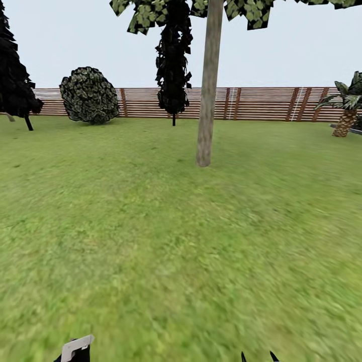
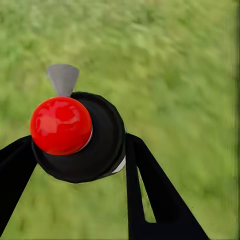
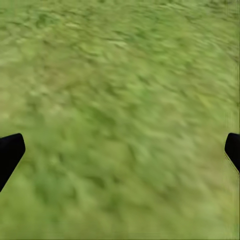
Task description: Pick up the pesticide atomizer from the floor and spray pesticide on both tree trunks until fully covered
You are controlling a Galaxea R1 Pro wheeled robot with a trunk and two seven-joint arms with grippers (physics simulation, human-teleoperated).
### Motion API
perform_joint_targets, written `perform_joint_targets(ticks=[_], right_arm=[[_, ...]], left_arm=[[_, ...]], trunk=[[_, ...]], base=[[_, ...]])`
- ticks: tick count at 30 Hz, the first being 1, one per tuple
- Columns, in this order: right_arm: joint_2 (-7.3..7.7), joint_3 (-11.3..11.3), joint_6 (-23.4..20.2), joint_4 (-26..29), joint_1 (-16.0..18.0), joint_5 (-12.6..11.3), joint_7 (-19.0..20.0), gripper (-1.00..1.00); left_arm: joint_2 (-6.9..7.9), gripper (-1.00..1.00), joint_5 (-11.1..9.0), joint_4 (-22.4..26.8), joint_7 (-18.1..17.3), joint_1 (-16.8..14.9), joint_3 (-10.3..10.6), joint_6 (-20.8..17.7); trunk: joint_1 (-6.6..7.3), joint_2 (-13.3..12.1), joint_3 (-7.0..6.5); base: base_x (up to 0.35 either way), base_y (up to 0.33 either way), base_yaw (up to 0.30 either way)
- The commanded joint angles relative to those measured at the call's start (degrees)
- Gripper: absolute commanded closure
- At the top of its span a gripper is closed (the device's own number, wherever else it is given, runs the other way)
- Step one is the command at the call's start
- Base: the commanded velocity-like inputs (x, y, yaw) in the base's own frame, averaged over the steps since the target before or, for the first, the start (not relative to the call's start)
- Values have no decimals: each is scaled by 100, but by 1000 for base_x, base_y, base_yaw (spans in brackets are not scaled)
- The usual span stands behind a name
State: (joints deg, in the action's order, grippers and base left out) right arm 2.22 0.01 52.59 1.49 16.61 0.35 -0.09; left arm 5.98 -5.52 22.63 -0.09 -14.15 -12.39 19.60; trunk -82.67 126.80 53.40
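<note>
The left gripper (image 2: 80, 165) pinches the pesticide atomizer (image 2: 77, 135); the right gripper (image 3: 120, 150) hangs spread over lawn. The tree trunk (image 1: 207, 85) stands far ahead, so spraying now probably falls short, wasting pesticide.

The atomizer (image 2: 80, 137) sits clamped between the left gripper's (image 2: 80, 165) two black fingers, seen end-on in the left wrist view: a round black body with a glossy red ball cap, a grey fan-shaped nozzle sticking out past it, and a sliver of pale band at its edge. It is held above grass. In the head view its pale nozzle (image 1: 76, 348) pokes up at the bottom edge.

One tree (image 1: 208, 80) stands ahead on the lawn (image 1: 176, 226), its trunk a thick, bare, pale grey-brown column leaning slightly, with the leafy crown high up. It is well apart from the atomizer. The slatted fence (image 1: 251, 103) runs behind it.
</note>
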Motion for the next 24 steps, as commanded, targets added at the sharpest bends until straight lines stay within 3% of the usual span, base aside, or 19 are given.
perform_joint_targets(ticks=[1,24], right_arm=[[-1,1,0,0,0,0,0,-100],[-2,1,4,0,0,0,0,-100]], left_arm=[[0,100,0,2,0,0,0,-1],[0,100,-1,5,0,0,0,0]], trunk=[[0,0,0],[0,0,0]], base=[[333,-105,0],[333,-105,0]])
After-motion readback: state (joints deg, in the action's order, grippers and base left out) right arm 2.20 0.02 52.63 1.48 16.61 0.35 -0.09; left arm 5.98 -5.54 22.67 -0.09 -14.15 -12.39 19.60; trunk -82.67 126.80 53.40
